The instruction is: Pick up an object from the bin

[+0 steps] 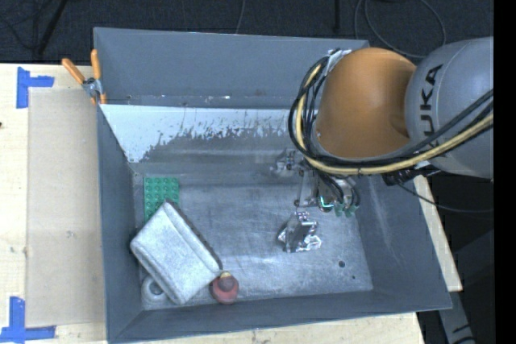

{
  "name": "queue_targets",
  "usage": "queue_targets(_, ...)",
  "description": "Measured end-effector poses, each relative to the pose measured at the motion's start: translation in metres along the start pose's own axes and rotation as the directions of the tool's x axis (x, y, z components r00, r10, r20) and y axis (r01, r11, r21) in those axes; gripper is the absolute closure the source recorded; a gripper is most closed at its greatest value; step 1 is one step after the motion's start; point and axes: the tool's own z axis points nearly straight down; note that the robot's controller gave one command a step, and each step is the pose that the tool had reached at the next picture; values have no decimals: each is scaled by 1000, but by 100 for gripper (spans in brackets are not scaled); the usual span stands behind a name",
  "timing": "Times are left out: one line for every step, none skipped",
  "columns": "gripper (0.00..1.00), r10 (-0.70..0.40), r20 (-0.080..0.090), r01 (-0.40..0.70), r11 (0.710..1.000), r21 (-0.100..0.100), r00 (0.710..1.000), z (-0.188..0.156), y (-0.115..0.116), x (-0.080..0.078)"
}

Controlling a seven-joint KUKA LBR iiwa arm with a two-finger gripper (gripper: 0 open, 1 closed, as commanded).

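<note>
**Gripper low over bare floor, four things crowded in the left near corner**

Camera view: The grey metal bin (242, 64) has sloping walls around a flat, scratched floor. The arm comes in over the right rim, its rounded orange cover (363, 105) and a bundle of black and yellow cables (300, 113) hanging above the far right part of the floor. Below them the gripper (300, 236) sits low over the floor, right of centre and nearer the near wall than the far one. Whether it is open or closed cannot be told, and it holds no visible thing.

Open floor lies around the gripper on every side. The widest stretch runs left towards the things, with narrower bands to the right and near walls.

There are four things, one of each kind, all well apart from the gripper:
- One green flat studded plastic plate (160, 193) lies by the left wall.
- One pale grey rectangular foam-like block (173, 254) lies slantwise, its far corner over the plate's near edge.
- One small red round thing with a yellowish top (225, 287) is just beside the block's right near end, at the foot of the near wall.
- One small grey curved piece (153, 292) is partly hidden under the block's left near end, so its kind cannot be told.
</note>
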Motion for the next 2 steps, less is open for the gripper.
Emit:
queue_targets(0,75,-1,-75,997,3,997,89,-91,-7)
queue_targets(0,118,12,-118,993,-2,993,135,-89,-11)
